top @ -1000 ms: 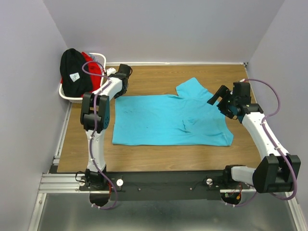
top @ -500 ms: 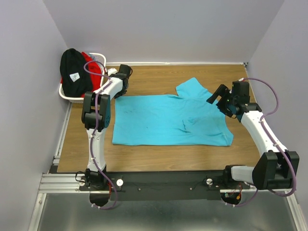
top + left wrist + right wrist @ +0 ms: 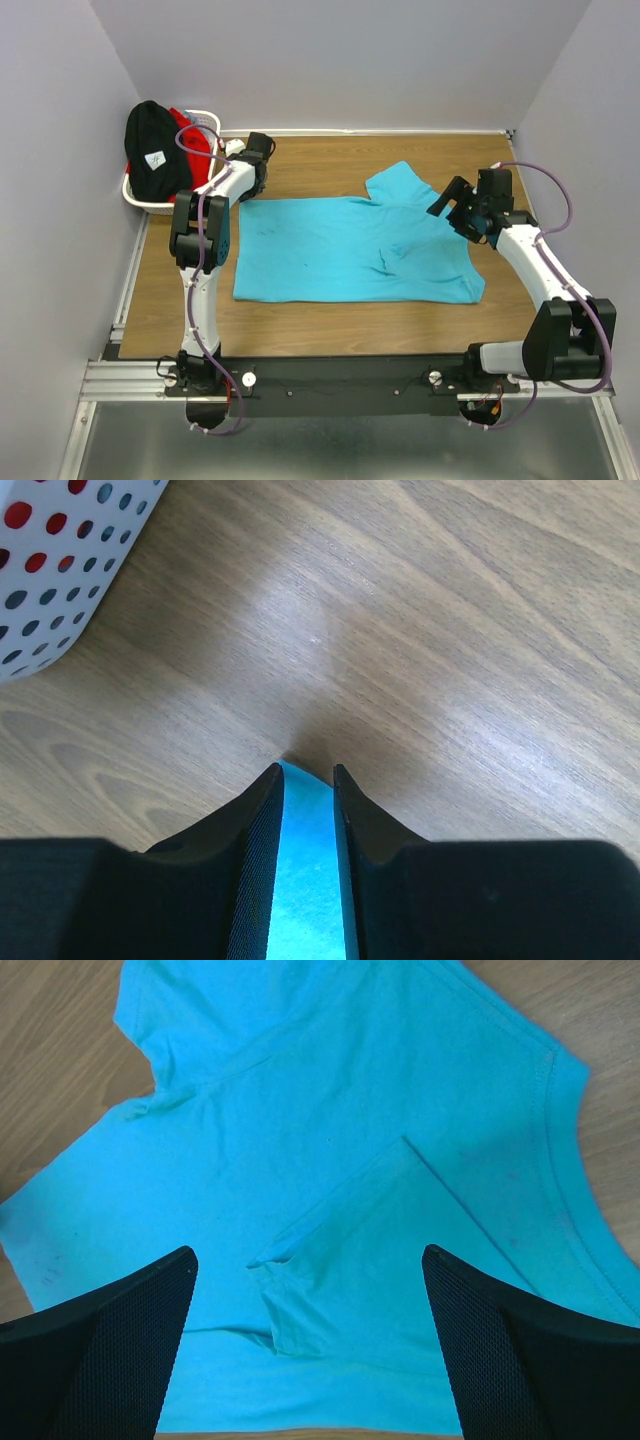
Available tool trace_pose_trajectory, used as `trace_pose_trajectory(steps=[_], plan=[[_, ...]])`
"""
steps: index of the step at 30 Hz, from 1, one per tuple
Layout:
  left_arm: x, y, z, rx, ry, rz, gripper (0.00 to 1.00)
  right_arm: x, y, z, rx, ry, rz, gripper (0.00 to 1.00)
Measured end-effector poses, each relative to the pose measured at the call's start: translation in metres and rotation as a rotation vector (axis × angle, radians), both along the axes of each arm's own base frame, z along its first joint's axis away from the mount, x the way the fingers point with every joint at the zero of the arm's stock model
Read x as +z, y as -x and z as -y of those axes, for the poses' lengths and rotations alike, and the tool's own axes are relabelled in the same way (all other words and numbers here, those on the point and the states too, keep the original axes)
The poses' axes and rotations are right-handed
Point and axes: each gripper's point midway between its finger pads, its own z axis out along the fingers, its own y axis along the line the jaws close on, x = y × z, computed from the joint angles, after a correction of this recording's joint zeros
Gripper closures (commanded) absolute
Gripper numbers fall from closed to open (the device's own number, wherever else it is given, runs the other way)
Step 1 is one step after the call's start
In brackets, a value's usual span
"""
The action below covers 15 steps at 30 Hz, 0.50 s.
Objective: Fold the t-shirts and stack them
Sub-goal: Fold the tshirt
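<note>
The turquoise t-shirt (image 3: 340, 250) lies spread flat on the wooden table, one sleeve (image 3: 398, 183) pointing to the far side. My left gripper (image 3: 252, 188) is down at the shirt's far left corner. In the left wrist view its jaws (image 3: 305, 770) stand nearly together with the turquoise cloth (image 3: 305, 880) between them. My right gripper (image 3: 447, 203) hovers wide open over the shirt's right side. The right wrist view shows it (image 3: 308, 1252) over a folded-in sleeve (image 3: 330, 1260). The black t-shirt (image 3: 150, 150) with its white label and the red t-shirt (image 3: 186, 128) sit heaped in the basket.
The white lattice basket (image 3: 140, 200) stands at the far left corner, close beside the left arm; its wall shows in the left wrist view (image 3: 60, 570). Walls close the table at the left, back and right. A metal rail (image 3: 130, 280) runs along the left edge.
The right gripper has shifted slightly toward the far side and left over the shirt. The left gripper and the shirt have not visibly moved.
</note>
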Motion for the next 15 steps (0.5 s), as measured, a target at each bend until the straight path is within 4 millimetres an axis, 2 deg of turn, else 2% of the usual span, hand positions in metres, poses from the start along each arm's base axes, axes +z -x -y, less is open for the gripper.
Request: trace_pose_trajectory(steps=[5, 8, 15], plan=[[0.0, 0.0, 0.0, -0.001, 0.002, -0.001, 0.69, -0.006, -0.004, 0.0, 0.001, 0.002, -0.007, 0.0], [0.0, 0.0, 0.0, -0.002, 0.004, -0.002, 0.7, -0.017, -0.008, 0.0, 0.004, 0.006, -0.038, 0.0], [-0.004, 0.004, -0.001, -0.002, 0.001, -0.015, 0.69, -0.024, -0.029, 0.0, 0.006, 0.008, -0.058, 0.0]])
